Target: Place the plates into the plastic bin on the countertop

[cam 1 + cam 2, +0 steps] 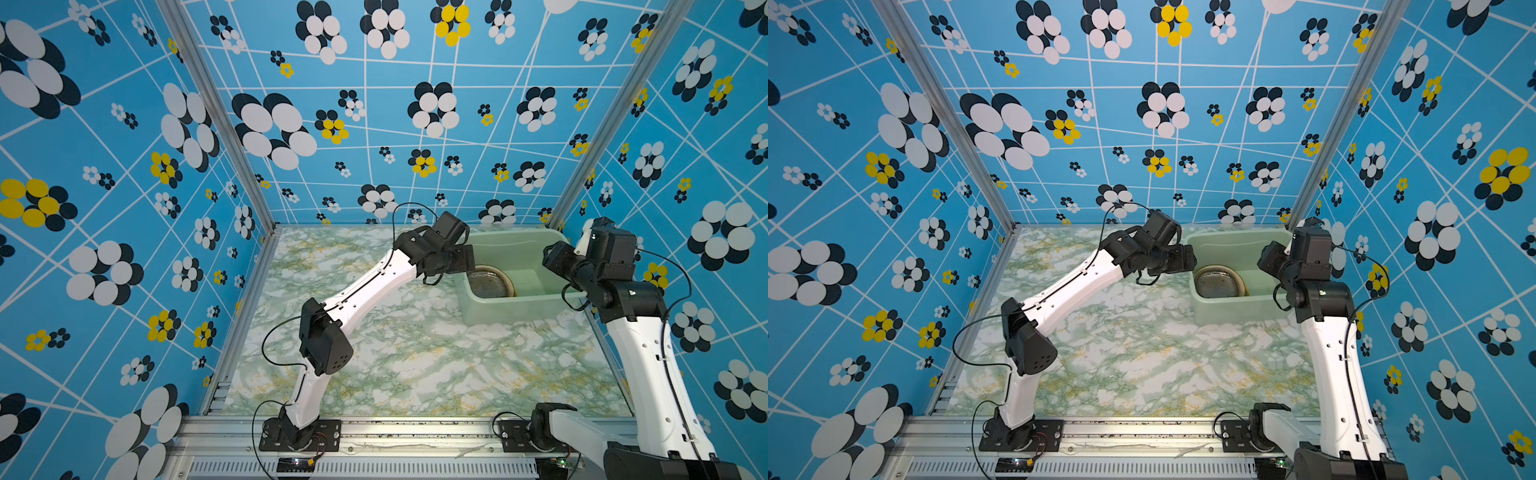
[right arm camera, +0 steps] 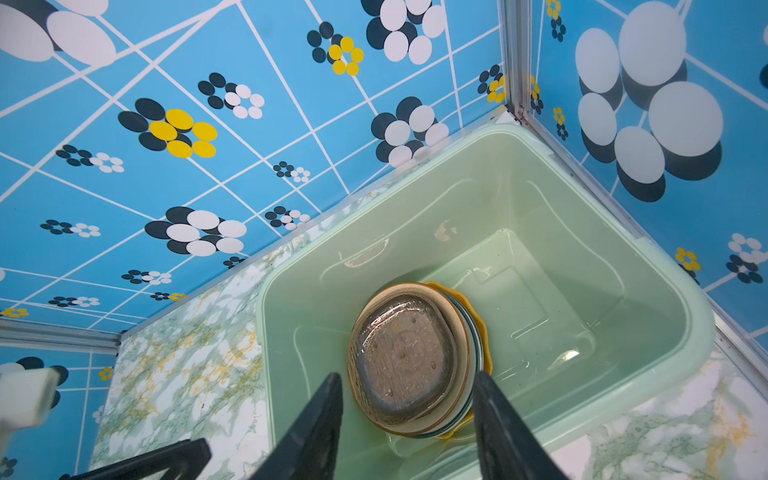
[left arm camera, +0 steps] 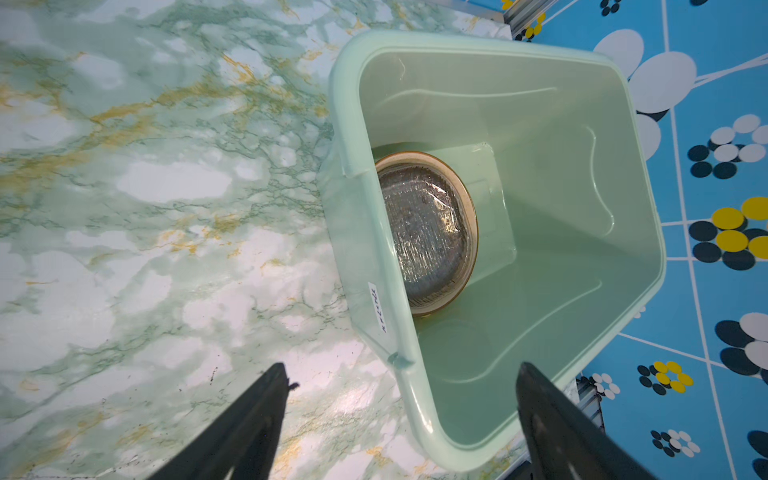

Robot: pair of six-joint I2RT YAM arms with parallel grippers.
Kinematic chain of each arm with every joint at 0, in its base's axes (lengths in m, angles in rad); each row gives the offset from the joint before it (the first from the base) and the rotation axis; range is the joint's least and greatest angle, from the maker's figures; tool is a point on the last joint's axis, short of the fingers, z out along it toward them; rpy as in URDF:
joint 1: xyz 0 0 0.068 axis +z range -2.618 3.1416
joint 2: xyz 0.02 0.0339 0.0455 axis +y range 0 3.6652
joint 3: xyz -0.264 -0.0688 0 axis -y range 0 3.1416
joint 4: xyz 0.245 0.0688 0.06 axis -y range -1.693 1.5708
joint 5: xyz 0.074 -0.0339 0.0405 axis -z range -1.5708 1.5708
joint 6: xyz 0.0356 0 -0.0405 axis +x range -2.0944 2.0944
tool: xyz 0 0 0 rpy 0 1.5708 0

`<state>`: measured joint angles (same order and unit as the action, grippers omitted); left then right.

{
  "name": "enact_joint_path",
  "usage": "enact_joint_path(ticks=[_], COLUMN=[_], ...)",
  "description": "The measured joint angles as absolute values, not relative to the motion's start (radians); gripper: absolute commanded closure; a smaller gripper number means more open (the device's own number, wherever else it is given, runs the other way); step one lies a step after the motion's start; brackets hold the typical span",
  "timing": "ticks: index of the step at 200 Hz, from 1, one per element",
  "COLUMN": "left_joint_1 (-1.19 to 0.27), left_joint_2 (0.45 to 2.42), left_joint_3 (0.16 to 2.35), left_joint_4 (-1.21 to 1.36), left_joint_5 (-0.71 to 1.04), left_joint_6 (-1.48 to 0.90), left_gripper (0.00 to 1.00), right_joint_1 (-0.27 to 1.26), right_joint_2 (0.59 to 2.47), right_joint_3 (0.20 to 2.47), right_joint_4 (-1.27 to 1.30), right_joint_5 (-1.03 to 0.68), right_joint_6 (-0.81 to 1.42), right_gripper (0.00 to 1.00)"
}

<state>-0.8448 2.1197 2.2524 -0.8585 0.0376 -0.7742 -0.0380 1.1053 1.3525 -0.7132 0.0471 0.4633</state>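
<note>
Hanging spread and empty, my left claw sits over the near corner of the plastic bin, one finger above the countertop and the other above the bin's inside. My right claw is also parted with nothing between its fingers, aimed down at the plates.

They lie nested in one stack on the bin floor, close against the wall nearest my left arm. Clear glass is on top, then a beige rim, a dark green edge and a yellow scalloped one at the bottom. I see no plate out on the counter, so the job looks about finished.

These would handle stiff, slick and brittle (heavy too, if lifted together). I would pinch one rim only, a finger above and one under the lip.
</note>
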Motion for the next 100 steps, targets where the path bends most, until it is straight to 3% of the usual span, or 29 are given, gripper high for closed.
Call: enact_joint_path(ticks=[52, 78, 100], left_joint_1=[-0.88, -0.883, -0.883], left_joint_2=[2.31, 2.338, 2.357], left_joint_3=[2.506, 2.523, 2.523], left_joint_4=[-0.999, -1.02, -1.026], left_joint_5=[-0.026, -0.08, -0.113], left_joint_6=[-0.763, -0.748, -0.732], left_gripper=[0.31, 0.51, 0.62], right_joint_1=[-0.038, -0.038, -0.038], right_joint_2=[1.106, 1.106, 1.106], right_joint_3=[1.353, 1.353, 1.353], right_joint_4=[-0.713, -0.711, -0.696], right_joint_5=[0.039, 0.038, 0.035], right_joint_6=[0.491, 0.491, 0.491], right_gripper=[0.48, 0.48, 0.48])
